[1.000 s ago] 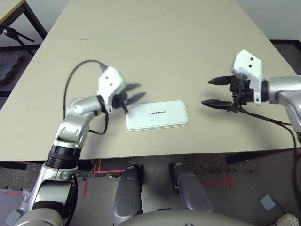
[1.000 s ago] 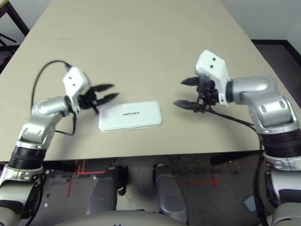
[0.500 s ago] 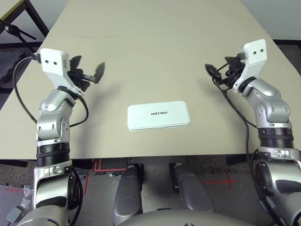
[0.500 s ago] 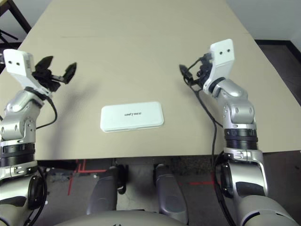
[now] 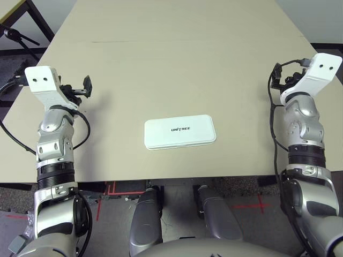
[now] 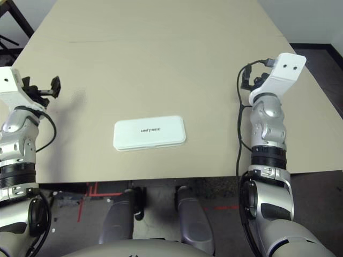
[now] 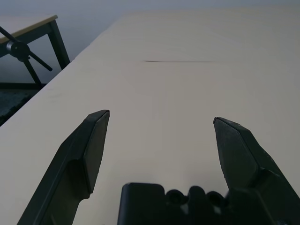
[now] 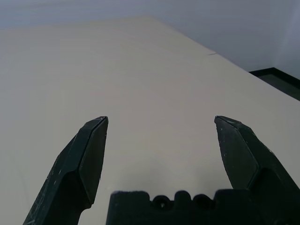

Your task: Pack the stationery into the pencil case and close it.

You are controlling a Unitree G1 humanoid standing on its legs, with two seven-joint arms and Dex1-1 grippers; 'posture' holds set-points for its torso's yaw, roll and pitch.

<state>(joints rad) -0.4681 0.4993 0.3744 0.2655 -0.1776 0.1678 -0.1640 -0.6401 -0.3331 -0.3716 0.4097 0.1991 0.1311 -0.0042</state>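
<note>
The beige worktop [image 5: 182, 64] spreads wide under both arms, bare except for one thing near its front edge: the pencil case [image 5: 180, 131], white, lid down with the UNITREE lettering facing up, lying flat and roughly midway between the two arms. It sits in the same spot it held a second ago and half a second ago. The arms are what have changed. A second ago the left gripper was right at the case's left end and the right gripper was reaching in from the right, near the case; half a second ago both had lifted away and were spread outward. Now both have drawn back further, each forearm standing nearly upright at its own side of the worktop, well apart from the case. The left gripper [image 7: 159, 119] is raised over the left edge of the worktop, its jaws spread wide with nothing between them but bare worktop beyond. The right gripper [image 8: 159, 123] is raised over the right side, its jaws likewise spread wide and holding nothing. In the head views the left gripper's black fingers [image 5: 86, 85] point forward across the worktop, while the right gripper's are mostly tucked behind its white wrist housing [image 5: 319, 69].
</note>
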